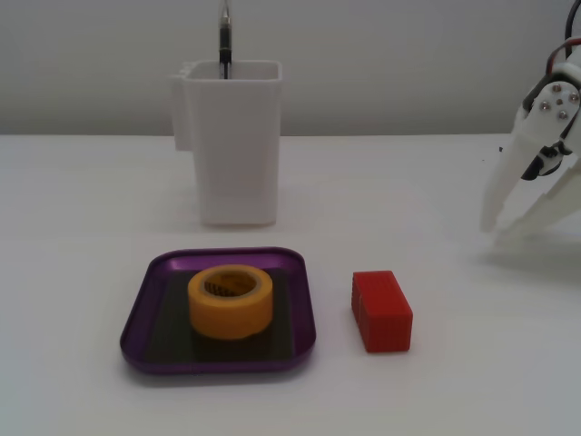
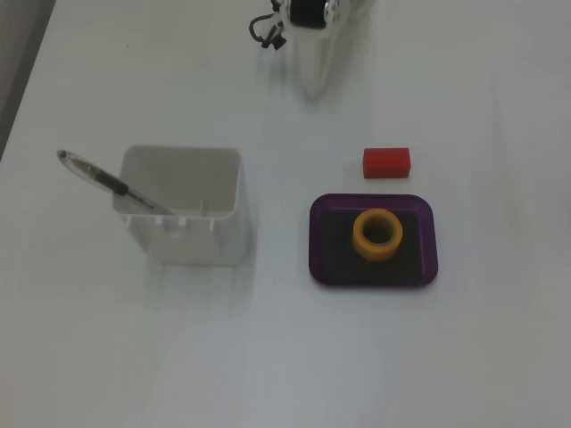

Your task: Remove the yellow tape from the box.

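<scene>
The yellow tape [image 1: 231,301] lies flat inside the box [image 1: 142,318], the hollow core facing up. It sits on the dark bottom, about in the middle, and it does not touch the purple rim on any side. In the fixed view from above the roll [image 2: 377,234] is seen as a ring, a little closer to the far edge of the tray [image 2: 323,241] than to the near one.

The gripper [image 1: 497,231] is well apart from all of this — at the right edge of the low fixed view, close above the white table [image 1: 91,227]. Its two white fingers [image 1: 505,177] point down and to the left, and they are shut; nothing is held between them. In the view from above the arm is only partly in the picture at the top, pale against the table, so there I cannot tell how the fingers stand.

Just beside the tray, on the gripper's side, a red ribbed block [image 1: 382,311] lies on the table without touching the rim. Behind the tray stands a tall white container [image 1: 234,145], and a pen [image 2: 116,185] leans in it — its end sticks out over the edge.
</scene>
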`<move>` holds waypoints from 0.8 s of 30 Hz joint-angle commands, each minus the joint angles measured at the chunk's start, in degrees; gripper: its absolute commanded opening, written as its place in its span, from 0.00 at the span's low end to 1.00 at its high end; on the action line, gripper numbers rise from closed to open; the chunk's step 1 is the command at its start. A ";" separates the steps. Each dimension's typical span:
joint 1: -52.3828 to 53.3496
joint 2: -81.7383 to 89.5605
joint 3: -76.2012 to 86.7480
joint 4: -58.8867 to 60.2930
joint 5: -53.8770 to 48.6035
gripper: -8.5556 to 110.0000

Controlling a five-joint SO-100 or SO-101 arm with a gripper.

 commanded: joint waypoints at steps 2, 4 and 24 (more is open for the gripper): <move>-2.90 2.46 0.62 -2.29 0.35 0.07; -2.90 2.46 0.62 -2.29 0.35 0.07; -1.93 1.32 -14.50 -1.58 -0.35 0.07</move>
